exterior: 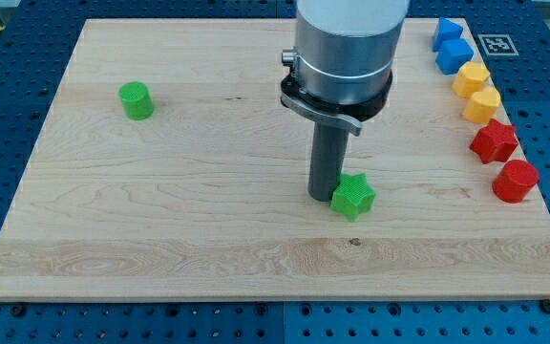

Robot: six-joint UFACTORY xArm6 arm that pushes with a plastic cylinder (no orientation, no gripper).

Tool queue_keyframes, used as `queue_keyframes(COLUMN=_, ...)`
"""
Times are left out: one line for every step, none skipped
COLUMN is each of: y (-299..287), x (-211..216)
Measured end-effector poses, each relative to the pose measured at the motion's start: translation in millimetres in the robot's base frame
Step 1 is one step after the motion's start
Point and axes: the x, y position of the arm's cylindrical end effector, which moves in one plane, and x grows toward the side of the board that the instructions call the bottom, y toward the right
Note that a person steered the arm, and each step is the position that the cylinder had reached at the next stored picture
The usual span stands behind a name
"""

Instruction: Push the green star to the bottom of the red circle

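The green star (353, 197) lies on the wooden board (208, 220), a little right of the middle and towards the view's bottom. The red circle (516, 181) sits near the board's right edge, to the right of the star and slightly higher. My tip (325, 197) rests on the board right against the star's left side. The rod rises from it to the large grey arm body at the view's top.
A green cylinder (137, 99) stands at the upper left. Along the right edge, from top down, lie two blue blocks (453, 50), two yellow blocks (475, 91) and a red star (494, 141) just above the red circle.
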Motion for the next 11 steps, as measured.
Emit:
queue_keyframes(y=20, x=9)
queue_keyframes(y=39, x=18)
queue_keyframes(y=50, x=28)
queue_keyframes(y=60, x=36)
queue_keyframes(y=85, x=38)
queue_keyframes(y=112, x=40)
queue_keyframes(y=137, x=41)
queue_keyframes(y=158, x=45)
queue_keyframes(y=166, x=47)
queue_keyframes(y=167, x=47)
queue_keyframes(y=172, x=47)
